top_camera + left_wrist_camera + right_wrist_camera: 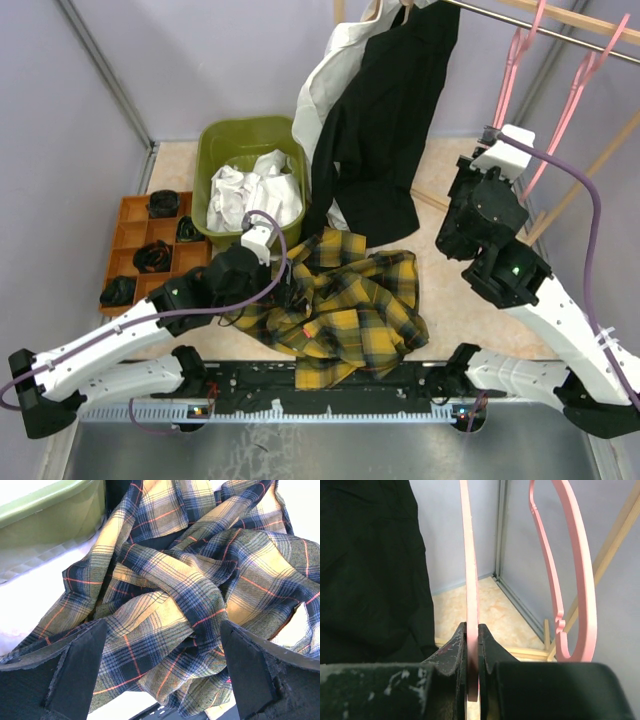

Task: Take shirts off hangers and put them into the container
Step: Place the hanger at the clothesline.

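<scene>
The plaid shirt (pixel 350 310) lies crumpled on the tabletop (pixel 455 300), in front and to the right of the green tub (pixel 215 150). The left gripper (pixel 162 630) stands wide open at its left edge, with cloth below the fingers. Far right, the right gripper (pixel 472 630) pinches a pink hanger (pixel 468 555).

left arm (pixel 120 335): stretched low from near-left base toward centre | left claw (pixel 162 680): points right, angled down, jaws spread wide | right arm (pixel 560 320): rises from near-right base, elbow bent, wrist lifted toward far right | right claw (pixel 472 630): points level, fingers pinched tight on a thin pink hanger (pixel 469 555)
</scene>
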Robot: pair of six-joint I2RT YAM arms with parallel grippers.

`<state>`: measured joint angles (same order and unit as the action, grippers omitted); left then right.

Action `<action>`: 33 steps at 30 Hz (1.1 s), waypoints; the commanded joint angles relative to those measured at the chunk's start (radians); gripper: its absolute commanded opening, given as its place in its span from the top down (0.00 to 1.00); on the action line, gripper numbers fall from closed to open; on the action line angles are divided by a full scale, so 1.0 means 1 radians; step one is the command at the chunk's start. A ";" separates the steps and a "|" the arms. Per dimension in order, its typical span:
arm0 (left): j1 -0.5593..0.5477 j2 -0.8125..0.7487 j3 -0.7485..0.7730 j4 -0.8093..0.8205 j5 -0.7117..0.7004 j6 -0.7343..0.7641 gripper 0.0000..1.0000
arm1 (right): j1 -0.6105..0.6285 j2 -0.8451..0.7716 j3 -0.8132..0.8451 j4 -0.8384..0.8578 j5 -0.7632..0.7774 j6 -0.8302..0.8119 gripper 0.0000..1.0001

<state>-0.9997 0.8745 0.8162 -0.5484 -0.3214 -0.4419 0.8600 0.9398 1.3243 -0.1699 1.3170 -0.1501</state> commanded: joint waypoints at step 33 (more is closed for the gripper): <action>-0.002 -0.032 0.003 -0.001 0.012 -0.008 0.01 | -0.303 0.041 0.190 -0.477 -0.326 0.429 0.57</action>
<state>-0.9997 0.8558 0.8162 -0.5545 -0.3138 -0.4465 0.5663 1.0248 1.4986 -0.6563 1.0321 0.2588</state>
